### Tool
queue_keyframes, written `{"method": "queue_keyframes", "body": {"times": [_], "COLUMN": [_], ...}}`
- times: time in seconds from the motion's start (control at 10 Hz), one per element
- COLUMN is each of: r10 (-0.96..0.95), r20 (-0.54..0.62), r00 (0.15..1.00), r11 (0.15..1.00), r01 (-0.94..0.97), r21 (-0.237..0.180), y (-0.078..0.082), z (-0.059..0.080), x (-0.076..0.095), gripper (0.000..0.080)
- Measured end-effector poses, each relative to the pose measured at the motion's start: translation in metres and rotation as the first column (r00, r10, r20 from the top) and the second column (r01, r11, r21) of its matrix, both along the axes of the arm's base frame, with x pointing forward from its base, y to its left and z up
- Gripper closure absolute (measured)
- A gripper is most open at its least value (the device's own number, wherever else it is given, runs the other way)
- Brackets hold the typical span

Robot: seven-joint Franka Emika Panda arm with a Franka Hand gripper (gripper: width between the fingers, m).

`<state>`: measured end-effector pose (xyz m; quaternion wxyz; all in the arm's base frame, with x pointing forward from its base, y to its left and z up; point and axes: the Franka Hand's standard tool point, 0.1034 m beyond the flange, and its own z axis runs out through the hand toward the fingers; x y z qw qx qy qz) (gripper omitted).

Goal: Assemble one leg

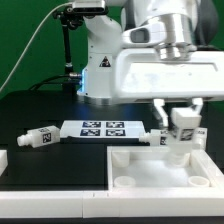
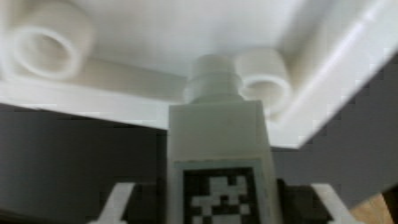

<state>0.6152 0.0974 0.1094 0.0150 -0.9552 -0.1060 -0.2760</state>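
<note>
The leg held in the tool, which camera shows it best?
The wrist view: the leg fills the frame, tag facing the camera, its narrow end near a round socket in the tray part. The exterior view shows it small, held upright in the tool.

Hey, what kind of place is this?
Probably a robotics lab bench: a marker board on a black table, a loose leg with tags, and a gripper clamping a second leg.

The leg [image 1: 183, 132], a stubby white block (black-and-white tag on its side), hangs upright, pinched in the hand [image 1: 183, 120], narrow round peg pointing down.
</note>
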Motion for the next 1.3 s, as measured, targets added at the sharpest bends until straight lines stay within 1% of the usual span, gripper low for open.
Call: {"method": "queue_keyframes", "body": {"times": [0.1,0.2,0.6,1.0,1.2,1.3], "r10": [0.004,0.003,-0.002,-0.011,-0.013,-0.014], "r20": [0.007,0.018,0.006,0.014,0.021,0.025], "r00": [1.0,1.0,1.0,1.0,1.0,1.0], "r11": [1.0,1.0,1.0,1.0,1.0,1.0], "r01": [-0.004,-0.003,0.002,0.01,0.013,0.014], "r21": [0.018,0.025,0.024,0.026,0.026,0.025], "y": [0.014,0.019,0.018,0.015,0.015,0.014], "z": [0.001,-0.001,-0.019,-0.024,-0.033,-0.036], "x": [0.0,0.001,0.003,0.015,0.014,0.013], "gripper": [0.0515,0.0515,0.0515,0.0515,0.0515,0.0515]}}
